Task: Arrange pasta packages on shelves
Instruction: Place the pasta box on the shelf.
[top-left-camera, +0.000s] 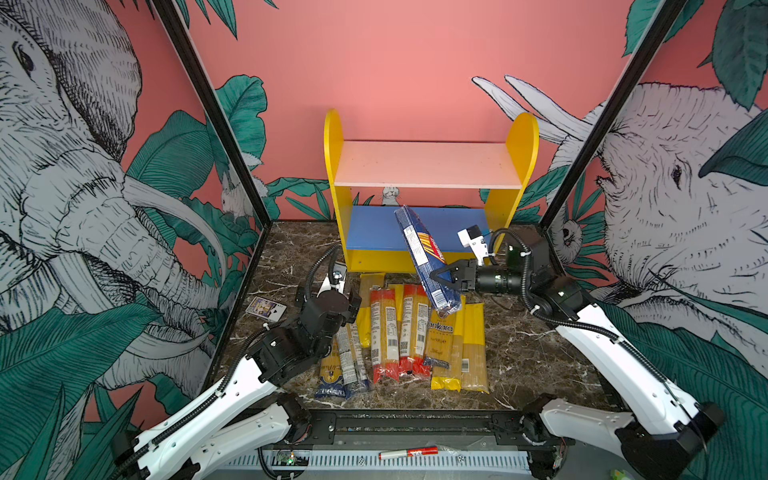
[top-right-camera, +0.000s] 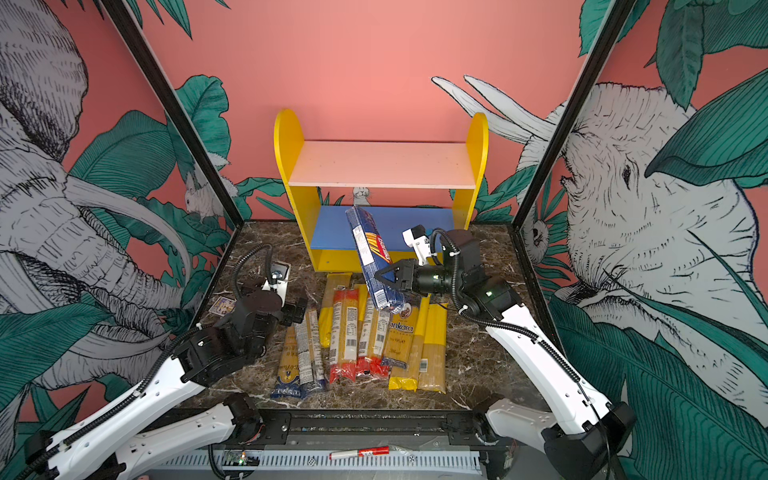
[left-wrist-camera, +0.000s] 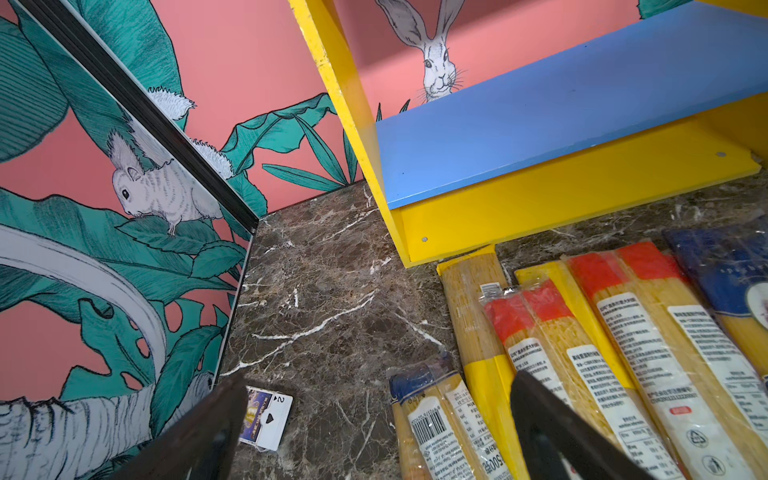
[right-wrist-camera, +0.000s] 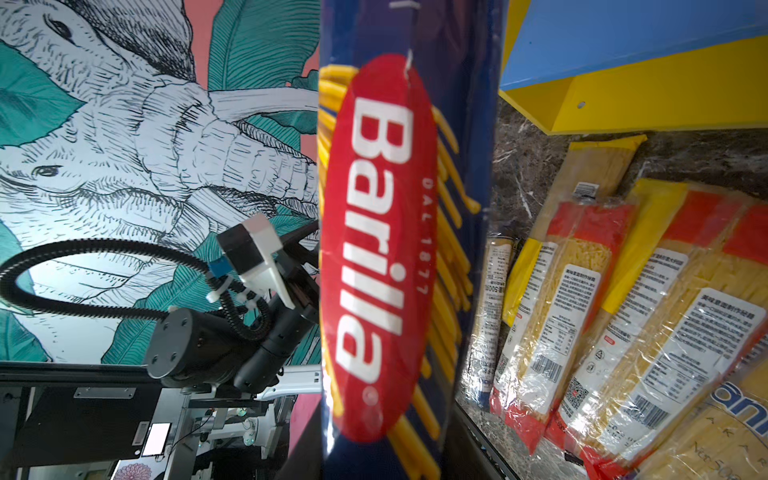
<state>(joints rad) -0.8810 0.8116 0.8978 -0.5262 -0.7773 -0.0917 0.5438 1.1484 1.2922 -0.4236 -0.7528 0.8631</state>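
Blue on blue: clamping Barilla pack (top-left-camera: 415, 245) in right hand (top-left-camera: 436, 277), tilting it before the shelves (top-left-camera: 428, 164); holding left hand (left-wrist-camera: 374, 432) apart over bench (top-left-camera: 519, 353).

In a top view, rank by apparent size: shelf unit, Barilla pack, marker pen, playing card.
1. shelf unit
2. Barilla pack, lifted nearer the camera, yet clearly second
3. marker pen and playing card: unranked, since the pen looks longer and the card broader
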